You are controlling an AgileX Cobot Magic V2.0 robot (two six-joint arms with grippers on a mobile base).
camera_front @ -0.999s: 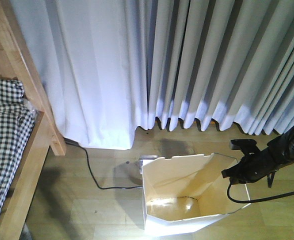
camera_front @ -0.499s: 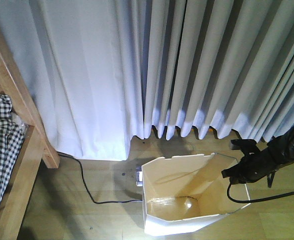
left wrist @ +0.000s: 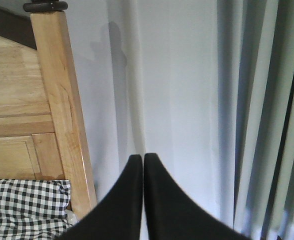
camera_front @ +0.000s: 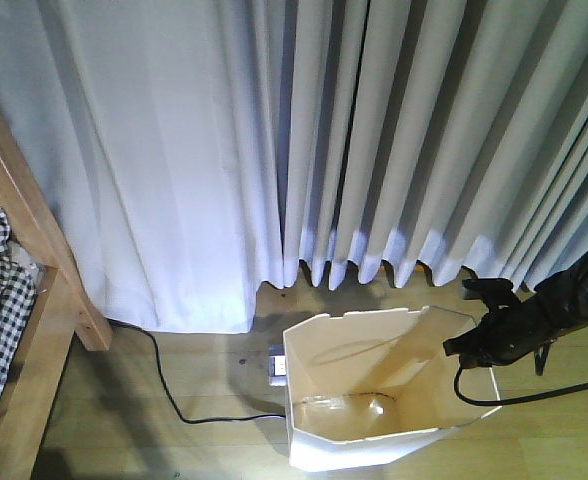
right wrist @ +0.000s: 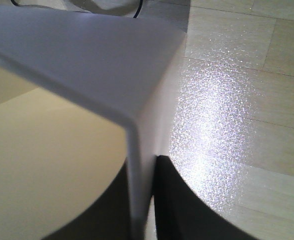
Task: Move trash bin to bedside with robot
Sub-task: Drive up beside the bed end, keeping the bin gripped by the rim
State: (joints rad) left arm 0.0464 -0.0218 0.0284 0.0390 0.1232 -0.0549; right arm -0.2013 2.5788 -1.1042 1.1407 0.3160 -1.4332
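Item: trash bin, on floor near curtain, well right of bed; right gripper jaws clamped on its right rim wall, left gripper jaws together, empty; step judged mid-haul; next calls for drawing it left, bedside-ward.

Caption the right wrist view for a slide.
Right gripper pinching the thin wall of the white trash bin over a pale wooden floor.

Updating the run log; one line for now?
right gripper shut on trash bin wall | left gripper shut, empty | bed far left
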